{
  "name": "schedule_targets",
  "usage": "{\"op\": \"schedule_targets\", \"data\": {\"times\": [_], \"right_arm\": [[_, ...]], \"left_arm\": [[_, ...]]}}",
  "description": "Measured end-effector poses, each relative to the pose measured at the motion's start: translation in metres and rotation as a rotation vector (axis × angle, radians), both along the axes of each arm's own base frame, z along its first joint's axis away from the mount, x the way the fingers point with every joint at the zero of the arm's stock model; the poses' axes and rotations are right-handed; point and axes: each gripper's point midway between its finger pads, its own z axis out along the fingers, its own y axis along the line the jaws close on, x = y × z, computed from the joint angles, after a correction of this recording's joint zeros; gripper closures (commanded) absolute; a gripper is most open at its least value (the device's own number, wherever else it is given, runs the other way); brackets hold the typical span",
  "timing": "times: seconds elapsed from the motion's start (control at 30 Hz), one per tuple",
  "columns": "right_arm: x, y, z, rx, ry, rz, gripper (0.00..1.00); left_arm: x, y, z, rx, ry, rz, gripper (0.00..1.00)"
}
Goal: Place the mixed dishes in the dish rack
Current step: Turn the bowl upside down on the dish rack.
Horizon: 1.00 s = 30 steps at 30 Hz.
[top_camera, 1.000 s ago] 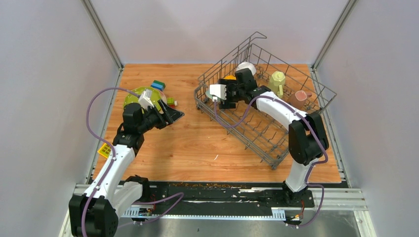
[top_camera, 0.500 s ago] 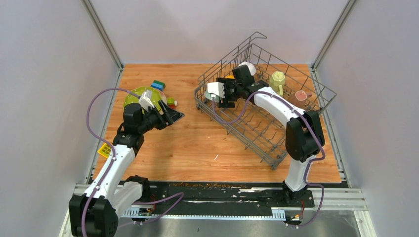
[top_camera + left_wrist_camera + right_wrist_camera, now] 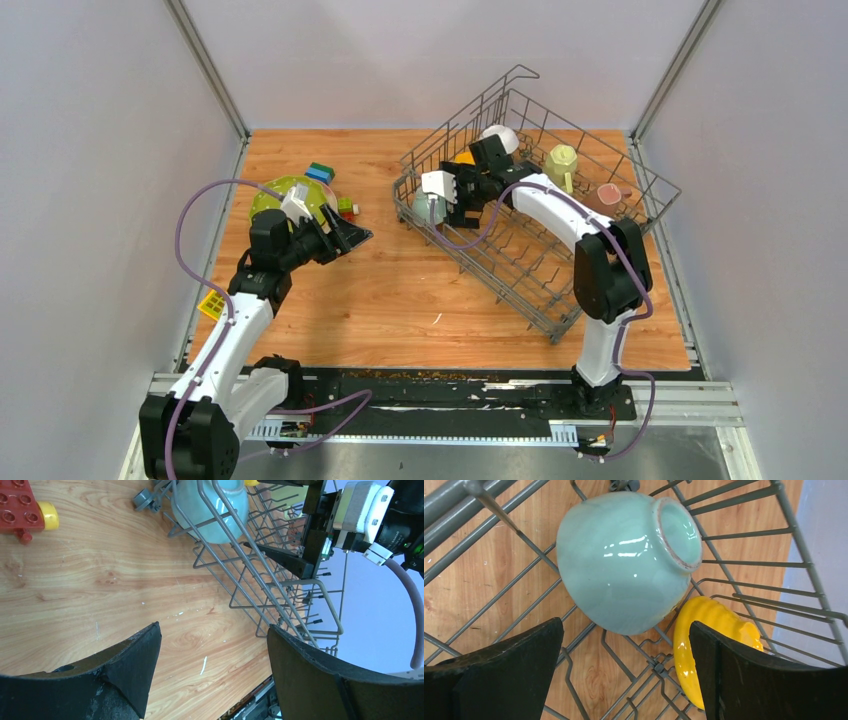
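- Right gripper (image 3: 625,630) is down inside the dish rack (image 3: 475,270) at its near-left corner, fingers spread wide and holding nothing.
- The teal cup (image 3: 624,565) lies on the rack wires between those fingers, tipped with its foot ring up and clear of both pads. I count that one as loaded.
- A yellow bowl (image 3: 704,640) leans on the wires, touching the cup or just beside it.
- Further along the rack there is a white bowl (image 3: 500,135), a pale-green mug (image 3: 561,165) and a pink mug (image 3: 607,197). That makes five pieces in.
- Left gripper (image 3: 214,630) hovers over bare table, jaws apart and empty.
- The lime-green plate (image 3: 275,190) is out on the table at the far left, partly behind the left arm, with toy blocks (image 3: 320,172) at its edge.
- By my judgement that plate and the pink-rimmed one under it are left to load. The lower plate's rim shows at the right of the lime-green one.
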Motion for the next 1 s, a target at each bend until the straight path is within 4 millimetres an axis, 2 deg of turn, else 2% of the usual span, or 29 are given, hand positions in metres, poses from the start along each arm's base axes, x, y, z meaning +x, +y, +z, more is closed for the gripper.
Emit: {"op": "schedule_targets", "data": {"times": [0.17, 0.47, 0.7, 0.87, 1.0], "right_arm": [[-0.001, -0.002, -0.008, -0.016, 0.026, -0.004, 0.1], [-0.002, 0.007, 0.0, 0.03, 0.049, -0.019, 0.11], [0.003, 0.017, 0.019, 0.123, 0.039, -0.062, 0.1], [-0.007, 0.023, 0.041, 0.201, 0.036, -0.046, 0.1], [-0.014, 0.026, 0.039, 0.218, 0.062, -0.025, 0.1]], "left_arm": [[0.0, 0.0, -0.001, 0.003, 0.001, -0.001, 0.16], [0.001, 0.001, -0.001, 0.011, -0.003, 0.004, 0.16], [0.001, 0.002, -0.002, 0.016, -0.005, 0.009, 0.16], [0.001, 0.002, -0.002, 0.016, -0.006, 0.009, 0.16], [0.001, 0.002, -0.002, 0.017, -0.005, 0.008, 0.16]]}}
